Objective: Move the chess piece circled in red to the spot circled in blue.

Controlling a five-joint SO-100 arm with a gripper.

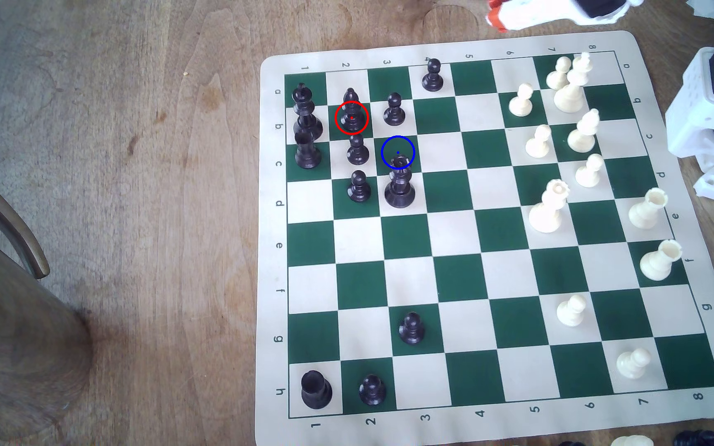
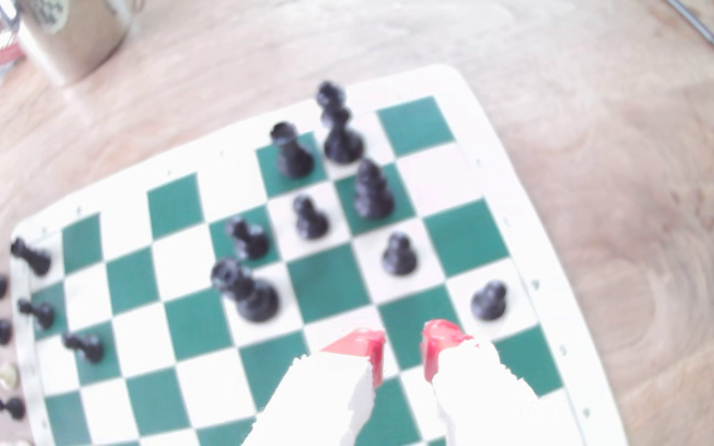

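Red-tipped tool (image 2: 402,343) above the chessboard (image 2: 531,240), jaws apart, empty. Well beyond it, black bishop (image 1: 351,112) upright on its red-ringed square.

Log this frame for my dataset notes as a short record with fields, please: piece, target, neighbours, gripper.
piece: black bishop, upright on the red-ringed green square
target: blue-ringed green square, bare
neighbours: black queen stands on the next square, its crown overlapping the ring in the exterior view
gripper: gripper open, holding nothing, over the board, apart from the bishop
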